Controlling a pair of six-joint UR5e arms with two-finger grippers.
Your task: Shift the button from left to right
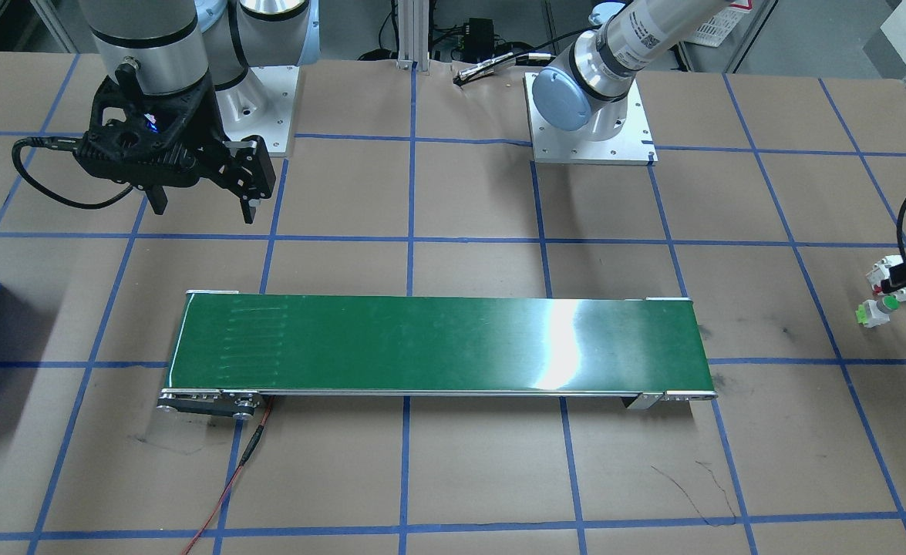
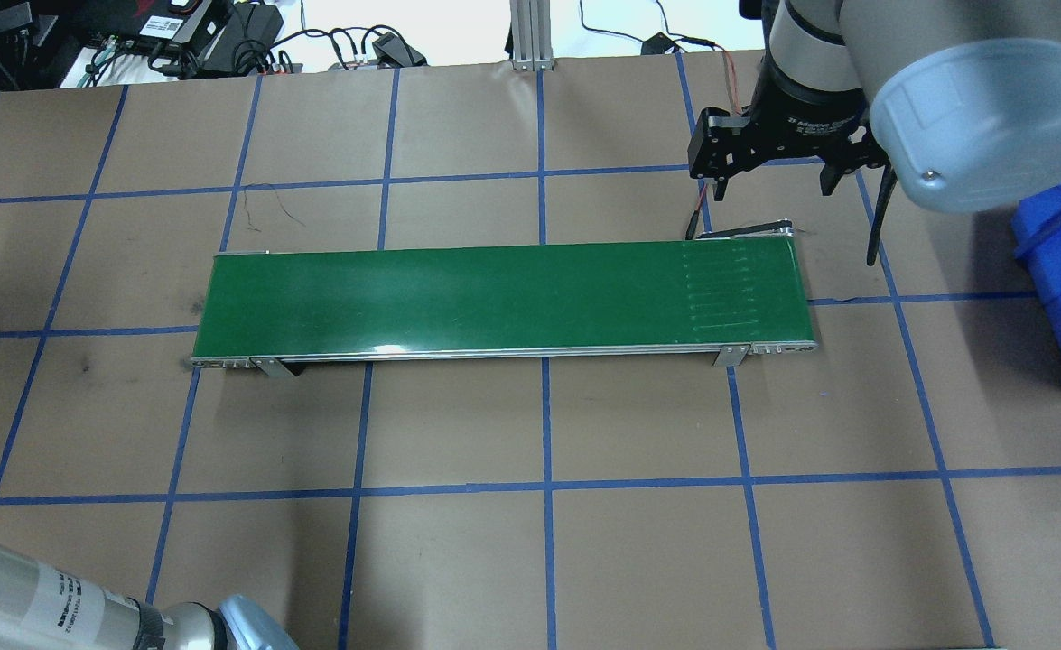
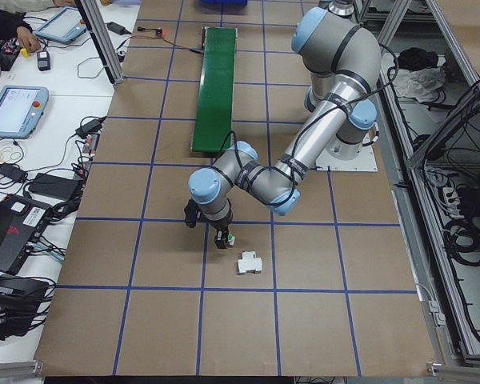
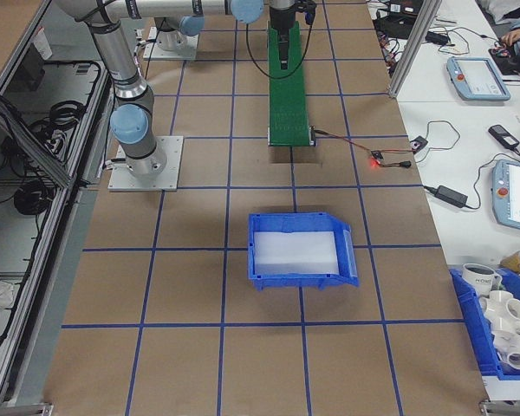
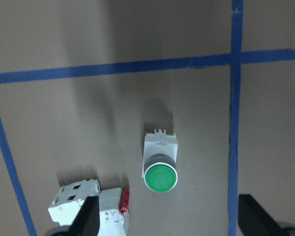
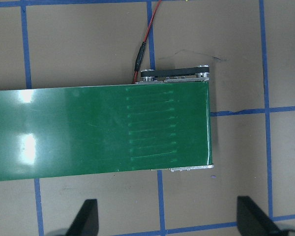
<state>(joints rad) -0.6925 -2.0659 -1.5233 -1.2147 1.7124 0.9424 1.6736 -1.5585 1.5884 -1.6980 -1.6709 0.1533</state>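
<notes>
**Two open grippers, button not yet grasped**

One button [image 5: 160,164] stands upright on the table paper, green cap facing the camera in the left wrist view, with the white breaker [image 5: 91,205] at its eight o'clock. The left gripper [image 5: 169,221] hangs above with its jaws spread to straddle the button, likely for a descent. The right gripper [image 6: 167,219] waits with jaws apart by the conveyor [image 2: 494,298] end, probably to receive it.

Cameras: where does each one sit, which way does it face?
Front-facing: across the table, facing the robot; conveyor, right gripper.
Overhead: behind the robot, looking down; same conveyor.
Exterior left: table's left end; left gripper over the button.
Exterior right: opposite end; blue bin, right arm base.
Left wrist: straight down; button, breaker, open gripper.
Right wrist: down on conveyor end.
Shared: front-facing and left wrist both show the button.
</notes>
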